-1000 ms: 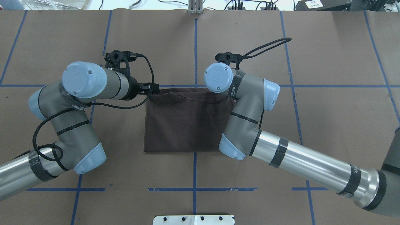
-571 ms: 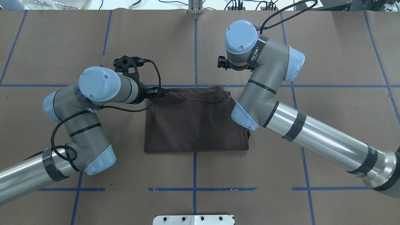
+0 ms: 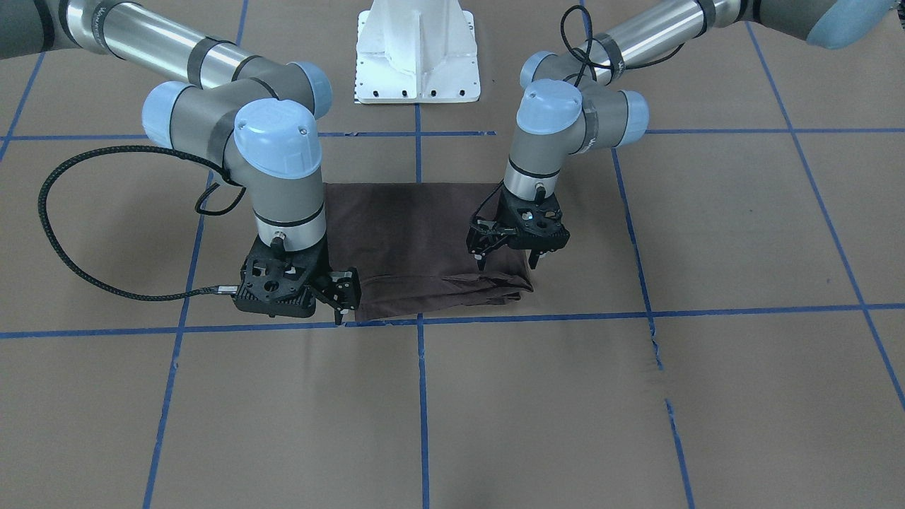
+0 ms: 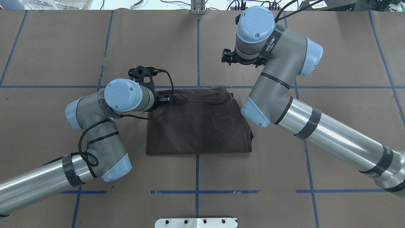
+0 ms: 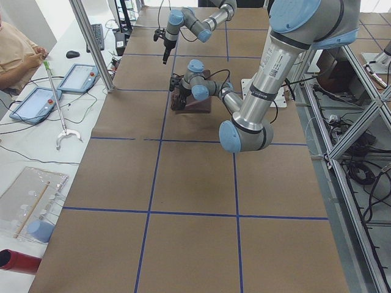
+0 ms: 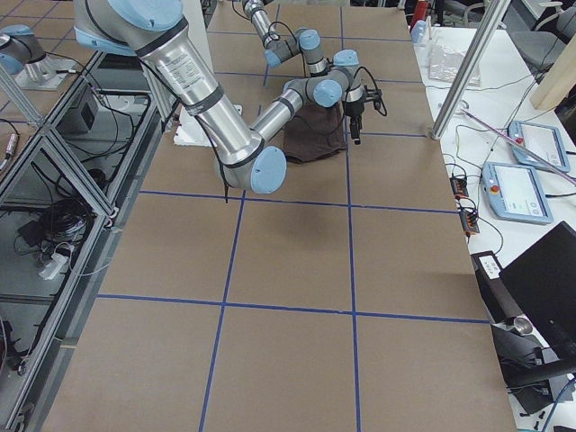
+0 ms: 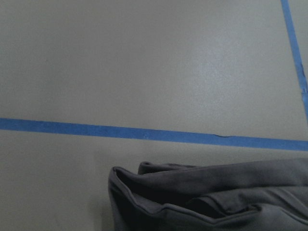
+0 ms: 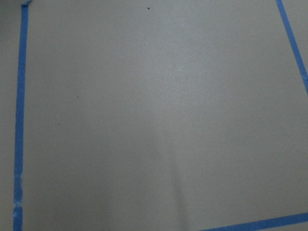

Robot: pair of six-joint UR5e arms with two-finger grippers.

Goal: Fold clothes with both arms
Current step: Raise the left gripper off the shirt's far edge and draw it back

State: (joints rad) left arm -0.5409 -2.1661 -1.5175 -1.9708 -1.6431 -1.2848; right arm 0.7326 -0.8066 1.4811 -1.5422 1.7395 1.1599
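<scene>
The dark brown T-shirt [image 4: 196, 123] lay at the middle of the table [image 4: 348, 47], well apart from every edge, folded into a compact rectangle with a rumpled far edge. The left gripper [image 3: 506, 266] hovered over its far left corner, jaws apart, empty. The right gripper [image 3: 343, 300] hung off its far right corner, clear of cloth; its jaws were apart. Folding appeared largely done; perhaps one tidying remained.

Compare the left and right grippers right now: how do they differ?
The left gripper hovers over the T-shirt corner, jaws apart; the right gripper hangs beside its edge, over bare table. Left wrist view shows cloth; right shows only table. Both point down, seemingly holding nothing.
</scene>
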